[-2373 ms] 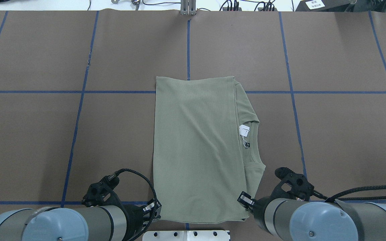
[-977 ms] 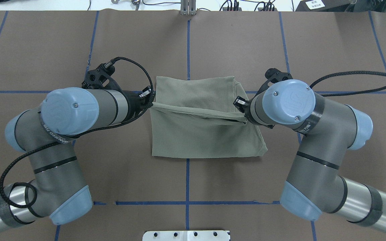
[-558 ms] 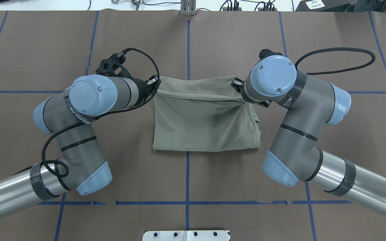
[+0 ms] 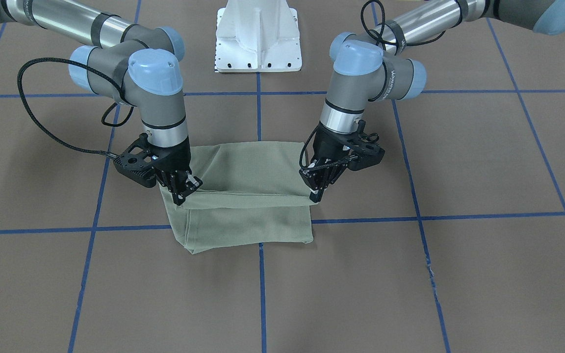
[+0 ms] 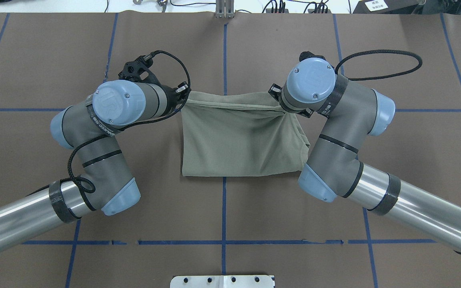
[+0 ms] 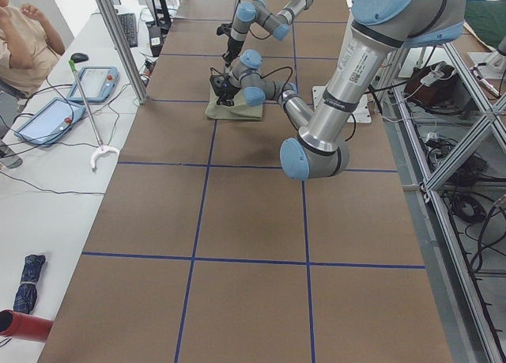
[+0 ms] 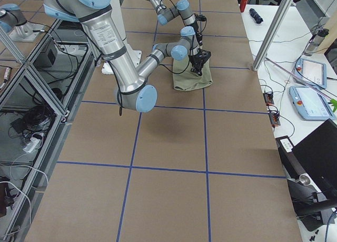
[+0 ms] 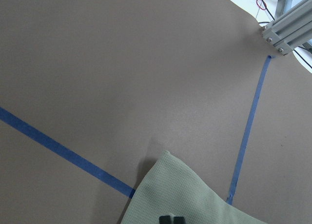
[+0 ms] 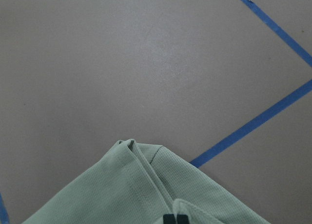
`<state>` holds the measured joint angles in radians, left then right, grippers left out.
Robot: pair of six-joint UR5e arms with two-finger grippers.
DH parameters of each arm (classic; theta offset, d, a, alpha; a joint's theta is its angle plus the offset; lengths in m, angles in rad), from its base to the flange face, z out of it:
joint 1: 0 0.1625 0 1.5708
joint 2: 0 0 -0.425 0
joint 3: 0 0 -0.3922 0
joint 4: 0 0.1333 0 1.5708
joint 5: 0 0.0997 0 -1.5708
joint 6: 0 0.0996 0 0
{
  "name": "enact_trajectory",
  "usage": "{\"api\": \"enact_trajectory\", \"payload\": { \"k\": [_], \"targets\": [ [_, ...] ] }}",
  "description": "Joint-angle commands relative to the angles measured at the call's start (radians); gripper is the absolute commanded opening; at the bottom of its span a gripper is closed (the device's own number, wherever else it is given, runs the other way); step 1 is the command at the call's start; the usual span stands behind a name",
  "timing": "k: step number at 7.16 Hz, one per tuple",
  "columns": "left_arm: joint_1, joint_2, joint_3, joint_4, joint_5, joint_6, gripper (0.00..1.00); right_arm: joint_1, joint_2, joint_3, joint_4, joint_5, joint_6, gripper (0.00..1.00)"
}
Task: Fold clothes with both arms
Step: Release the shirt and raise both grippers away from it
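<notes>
the green shirt lies folded double in the middle of the table; the left gripper and right gripper each clench a raised corner; the front view shows the pinch; overhead, the wrists mostly hide it.

Brown table cover, blue tape grid (white side desk).

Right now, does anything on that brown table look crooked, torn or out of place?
Nothing looks damaged. The sage-green knit shirt is mid-fold, its raised edge pinched by the black left gripper and right gripper; on the robot's right its side bulges past the fold, slightly uneven.
</notes>
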<state>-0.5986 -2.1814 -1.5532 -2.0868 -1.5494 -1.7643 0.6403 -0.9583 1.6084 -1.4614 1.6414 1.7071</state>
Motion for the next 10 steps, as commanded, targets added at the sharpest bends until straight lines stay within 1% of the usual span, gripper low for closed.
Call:
{"api": "enact_trajectory", "payload": {
  "k": [1,2,3,4,5,6,7,8,9,10],
  "targets": [
    [-0.01,-0.018,0.071,-0.07,0.002,0.005,0.0,0.01,0.027,-0.059,0.018,0.0,-0.033,0.0],
    [-0.021,-0.046,0.155,-0.134,0.002,0.028,0.0,0.018,0.03,-0.08,0.018,0.003,-0.07,0.0],
    [-0.032,-0.082,0.242,-0.181,0.005,0.038,0.05,0.019,0.038,-0.103,0.019,0.003,-0.102,0.0],
    [-0.036,-0.093,0.302,-0.234,0.038,0.078,0.41,0.021,0.083,-0.175,0.03,0.0,-0.127,0.71],
    [-0.07,-0.097,0.306,-0.254,0.04,0.119,0.5,0.065,0.114,-0.268,0.137,0.005,-0.221,1.0],
    [-0.088,-0.098,0.306,-0.257,0.034,0.123,0.53,0.126,0.099,-0.304,0.185,0.053,-0.368,1.0],
    [-0.093,-0.107,0.306,-0.275,0.025,0.123,0.56,0.166,0.072,-0.303,0.19,0.107,-0.403,1.0],
    [-0.116,-0.107,0.298,-0.283,-0.019,0.126,0.57,0.189,0.066,-0.291,0.19,0.145,-0.435,1.0],
    [-0.156,-0.091,0.271,-0.285,-0.132,0.153,0.57,0.227,0.04,-0.265,0.191,0.228,-0.454,1.0],
    [-0.2,-0.03,0.195,-0.279,-0.241,0.287,0.57,0.289,-0.026,-0.207,0.19,0.326,-0.522,1.0]
  ]
}}
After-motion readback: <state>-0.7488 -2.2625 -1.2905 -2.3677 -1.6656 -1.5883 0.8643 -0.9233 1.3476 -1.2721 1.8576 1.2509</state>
